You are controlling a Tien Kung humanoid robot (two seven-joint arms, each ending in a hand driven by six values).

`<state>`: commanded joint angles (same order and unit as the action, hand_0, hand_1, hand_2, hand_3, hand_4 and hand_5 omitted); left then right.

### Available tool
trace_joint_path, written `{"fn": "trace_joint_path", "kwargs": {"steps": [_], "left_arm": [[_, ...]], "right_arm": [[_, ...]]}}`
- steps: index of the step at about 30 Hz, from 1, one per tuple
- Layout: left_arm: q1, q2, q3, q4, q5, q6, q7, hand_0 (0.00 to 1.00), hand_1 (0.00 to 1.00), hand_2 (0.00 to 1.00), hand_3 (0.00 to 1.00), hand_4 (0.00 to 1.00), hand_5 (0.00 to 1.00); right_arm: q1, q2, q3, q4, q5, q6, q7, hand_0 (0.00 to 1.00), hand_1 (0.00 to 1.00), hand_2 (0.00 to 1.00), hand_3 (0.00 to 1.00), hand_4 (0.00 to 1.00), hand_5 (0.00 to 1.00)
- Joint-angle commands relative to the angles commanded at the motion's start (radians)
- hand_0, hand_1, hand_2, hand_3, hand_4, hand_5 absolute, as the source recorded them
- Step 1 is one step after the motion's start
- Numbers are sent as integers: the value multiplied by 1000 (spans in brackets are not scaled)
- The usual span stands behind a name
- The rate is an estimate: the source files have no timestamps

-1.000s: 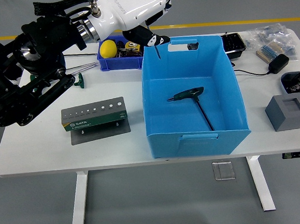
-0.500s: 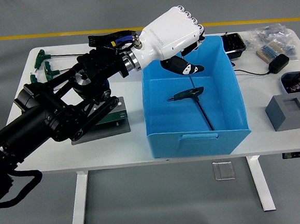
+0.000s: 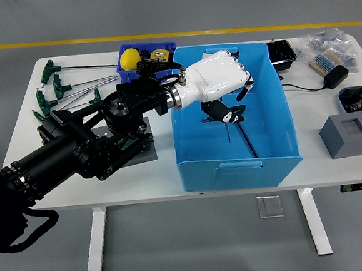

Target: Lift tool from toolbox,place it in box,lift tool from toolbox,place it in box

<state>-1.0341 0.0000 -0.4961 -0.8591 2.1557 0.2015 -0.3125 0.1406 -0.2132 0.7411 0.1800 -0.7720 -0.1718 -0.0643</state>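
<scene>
**Left hand over blue box, wrench pinched**

Now reaching in from the left: black arm (image 3: 88,149) ending in the white left hand (image 3: 218,85), low inside the blue box (image 3: 270,72). Fingers curled, pinching a thin T-handle wrench (image 3: 228,129) that hangs down from the thumb side. Directly below, on the box floor, a second wrench (image 3: 249,144), shaft pointing toward the near wall. At the table's far-left corner, green-handled wrenches (image 3: 55,89) laid out flat. Behind the arm, small blue bin (image 3: 124,50) with a yellow ball (image 3: 129,58). Tool holder mostly hidden by the arm.
</scene>
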Motion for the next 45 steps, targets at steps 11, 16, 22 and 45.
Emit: {"fn": "trace_joint_path", "kwargs": {"steps": [11,16,22,45], "left_arm": [[-18,0,19,8,-85,28,-52,283,445,584,661,978,502],[-19,0,11,2,-87,39,-47,383,549,702,713,974,497],[-10,0,-14,3,-63,20,-27,510,630,755,729,966,483],[338,29,-490,-294,-471,-72,356,745,764,827,785,949,921]], "right_arm": [[-7,3,0,0,-9,0,-6,598,562,648,641,868,898],[-10,4,4,0,-15,-1,-8,596,562,650,639,866,894],[-12,4,4,0,-11,-1,-7,597,564,650,639,866,890],[-36,29,-3,0,33,4,-14,597,568,656,635,862,888]]}}
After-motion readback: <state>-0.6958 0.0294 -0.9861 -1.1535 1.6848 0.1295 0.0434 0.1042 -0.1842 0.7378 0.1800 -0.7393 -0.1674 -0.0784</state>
